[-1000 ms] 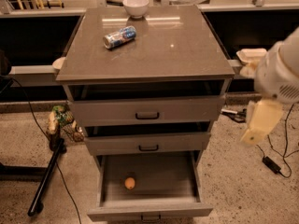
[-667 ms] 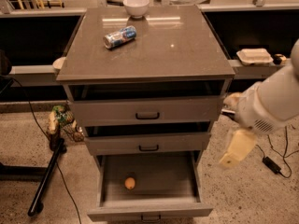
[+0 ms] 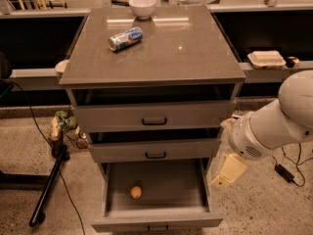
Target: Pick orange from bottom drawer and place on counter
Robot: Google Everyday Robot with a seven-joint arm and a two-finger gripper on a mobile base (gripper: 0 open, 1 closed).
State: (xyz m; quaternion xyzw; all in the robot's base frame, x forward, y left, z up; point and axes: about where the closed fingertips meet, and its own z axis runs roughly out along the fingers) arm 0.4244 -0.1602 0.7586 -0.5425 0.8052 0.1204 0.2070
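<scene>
The orange (image 3: 136, 192) lies on the floor of the bottom drawer (image 3: 156, 222), left of its middle. The drawer is pulled open toward me. The counter (image 3: 171, 58) is the glossy grey-brown top of the cabinet. My white arm comes in from the right. Its cream-coloured gripper (image 3: 226, 174) hangs low beside the right front corner of the open drawer, outside it and well right of the orange. It holds nothing that I can see.
A soda can (image 3: 125, 38) lies on its side on the counter and a white bowl (image 3: 142, 6) stands at its back edge. The two upper drawers are slightly open. A white container (image 3: 266, 58) sits on the right ledge. A black stand leg (image 3: 49, 187) and cables lie on the floor at left.
My arm has swung down and to the left, bringing the gripper from beside the upper drawers to the right side of the open bottom drawer. The orange has not moved.
</scene>
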